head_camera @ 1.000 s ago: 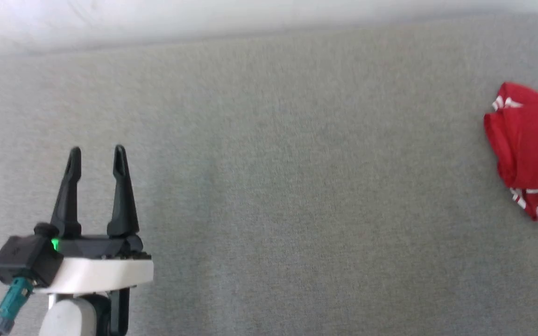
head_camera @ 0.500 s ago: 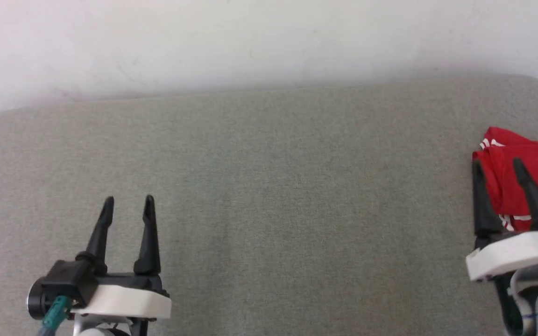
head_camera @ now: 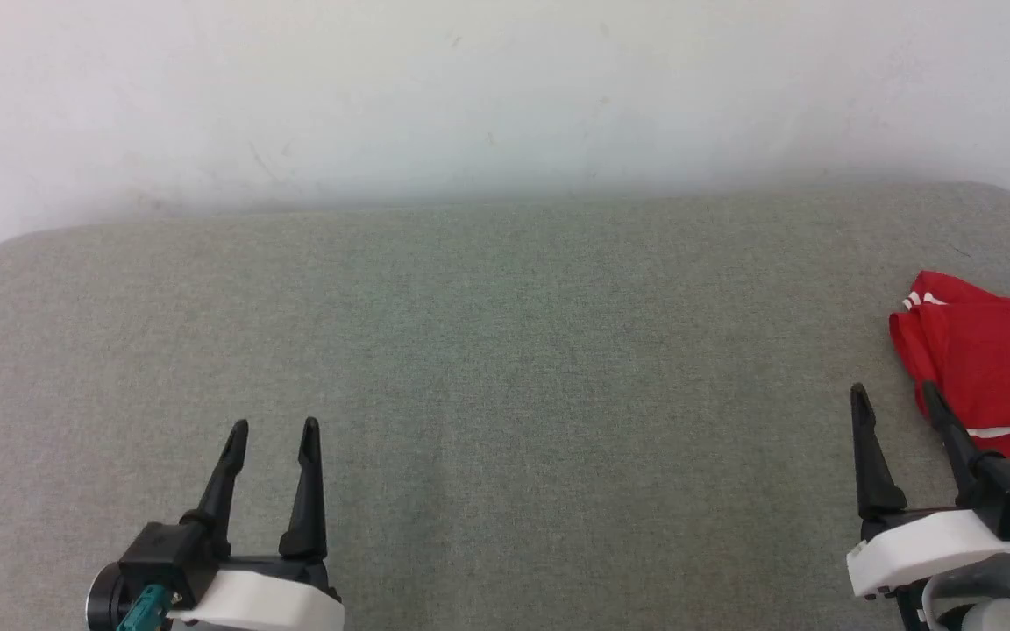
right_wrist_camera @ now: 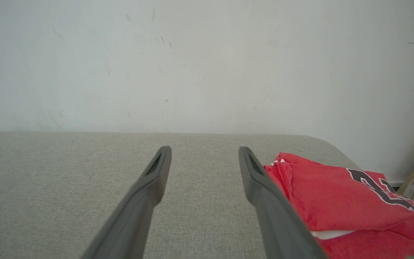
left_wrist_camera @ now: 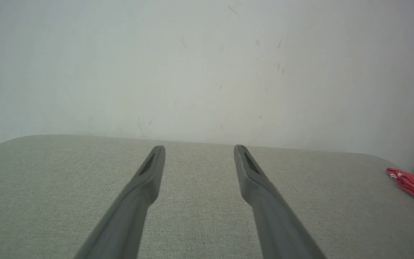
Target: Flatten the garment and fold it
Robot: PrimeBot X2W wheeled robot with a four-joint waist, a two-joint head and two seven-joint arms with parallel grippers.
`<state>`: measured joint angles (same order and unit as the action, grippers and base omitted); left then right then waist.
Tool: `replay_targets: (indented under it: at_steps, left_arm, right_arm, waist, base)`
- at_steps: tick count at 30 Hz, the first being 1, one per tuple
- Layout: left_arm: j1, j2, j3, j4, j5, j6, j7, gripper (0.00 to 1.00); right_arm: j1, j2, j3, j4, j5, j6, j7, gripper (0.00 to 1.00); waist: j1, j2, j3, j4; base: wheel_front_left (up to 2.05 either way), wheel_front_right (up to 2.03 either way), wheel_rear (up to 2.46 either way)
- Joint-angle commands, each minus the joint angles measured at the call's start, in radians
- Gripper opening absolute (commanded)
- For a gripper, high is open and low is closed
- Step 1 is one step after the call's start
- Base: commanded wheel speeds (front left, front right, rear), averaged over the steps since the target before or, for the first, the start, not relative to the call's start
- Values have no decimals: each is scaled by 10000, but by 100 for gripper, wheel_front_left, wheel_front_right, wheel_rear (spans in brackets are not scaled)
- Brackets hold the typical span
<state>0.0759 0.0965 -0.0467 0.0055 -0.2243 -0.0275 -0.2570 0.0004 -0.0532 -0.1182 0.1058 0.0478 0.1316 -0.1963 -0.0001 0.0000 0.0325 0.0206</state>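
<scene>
1. Red thin cloth with white-striped trim, folded over on itself: the garment, lying at the right end of the grey padded surface, cut off by the head view's right edge.
2. Striped corner pointing toward the far wall; black, white-outlined print partly showing on the top layer; long axis impossible to tell with the rest out of frame.
3. Just beside its near-left edge: the right gripper, jaws spread wide, holding nothing; right finger overlapping the cloth in the head view, contact impossible to tell.
4. Well apart, over bare grey padding at the lower left: the left gripper, likewise spread wide and empty, fingers aimed toward the wall.
</scene>
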Motion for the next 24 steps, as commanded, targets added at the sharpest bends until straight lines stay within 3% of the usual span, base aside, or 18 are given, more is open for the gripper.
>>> replay_targets:
  at_steps: [1, 12, 13, 24]
  left_arm:
    - [77, -41, 53, 63, 129, -95, -46, 100]
    - [-69, -127, 177, 298, 348, -375, -47, 100]
    - [2, -90, 146, 272, 272, -333, 4, 0]
    - [-41, -108, 150, 251, 387, -296, 164, 0]
  right_arm:
    - [41, 28, -22, 97, 62, -9, -102, 100]
    - [-200, 29, -65, 667, 103, -9, -368, 100]
    - [-115, 0, -62, 670, 51, 0, -301, 0]
    - [-106, -4, 11, 570, 19, -1, -140, 0]
  waist:
    - [1, 0, -28, 3]
    - [1, 0, 53, -103]
    - [1, 0, 52, -102]
    - [1, 0, 30, -109]
  base:
    - [0, 0, 0]
    - [0, 0, 0]
    - [0, 0, 0]
    - [0, 0, 0]
